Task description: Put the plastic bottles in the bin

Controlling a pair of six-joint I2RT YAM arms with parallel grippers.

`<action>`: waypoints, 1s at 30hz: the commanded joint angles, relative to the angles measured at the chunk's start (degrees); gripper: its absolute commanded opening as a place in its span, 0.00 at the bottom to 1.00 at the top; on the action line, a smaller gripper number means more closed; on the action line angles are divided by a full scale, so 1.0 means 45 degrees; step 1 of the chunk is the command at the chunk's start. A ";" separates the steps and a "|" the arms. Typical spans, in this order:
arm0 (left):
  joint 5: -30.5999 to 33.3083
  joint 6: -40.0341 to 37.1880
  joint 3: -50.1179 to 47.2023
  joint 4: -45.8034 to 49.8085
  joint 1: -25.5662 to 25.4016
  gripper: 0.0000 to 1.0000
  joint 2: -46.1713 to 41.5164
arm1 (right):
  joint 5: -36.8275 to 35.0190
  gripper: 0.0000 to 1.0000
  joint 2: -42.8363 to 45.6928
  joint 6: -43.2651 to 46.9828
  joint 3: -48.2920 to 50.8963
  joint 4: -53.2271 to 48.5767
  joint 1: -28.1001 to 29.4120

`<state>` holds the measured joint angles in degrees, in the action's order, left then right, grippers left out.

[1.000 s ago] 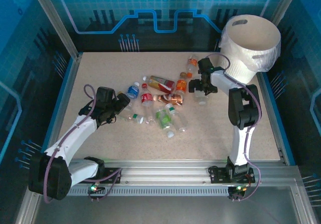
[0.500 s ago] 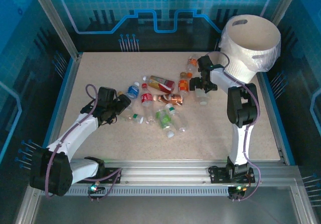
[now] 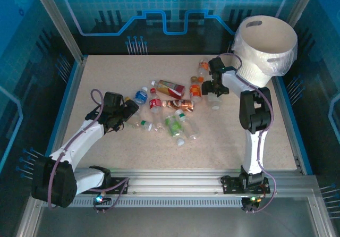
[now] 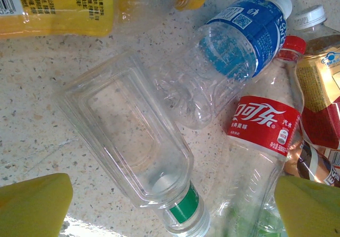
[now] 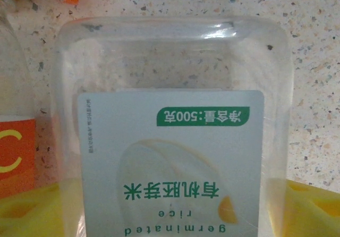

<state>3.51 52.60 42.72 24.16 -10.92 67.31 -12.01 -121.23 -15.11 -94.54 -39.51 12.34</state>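
Bottles (image 3: pixel 155 104) lie scattered mid-surface (image 3: pixel 106 77). Left pincer (image 3: pixel 130 109) hangs wide open over a clear green-capped bottle (image 4: pixel 133 141), touching nothing. Right pincer (image 3: pixel 211 91) straddles a white-label bottle (image 5: pixel 170 141), yellow pads (image 5: pixel 32 210) at its sides; clamped or not, can't tell. Bin (image 3: pixel 265 61) stands in the far right corner.

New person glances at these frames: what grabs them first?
The big white bin at the far right corner of the table, and the plastic bottles strewn across mid-table. Close up, the right gripper's yellow fingers flank a clear square bottle with a white label.
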 commanded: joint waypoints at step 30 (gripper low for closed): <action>-0.0880 0.0025 -0.0213 -0.0981 0.0140 0.99 -0.0533 | 0.3272 0.63 0.6471 -0.1861 -0.0764 0.2413 -0.2390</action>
<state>0.93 52.58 42.59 20.53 -10.92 66.24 -4.40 -93.76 -19.09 -95.02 -32.42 4.23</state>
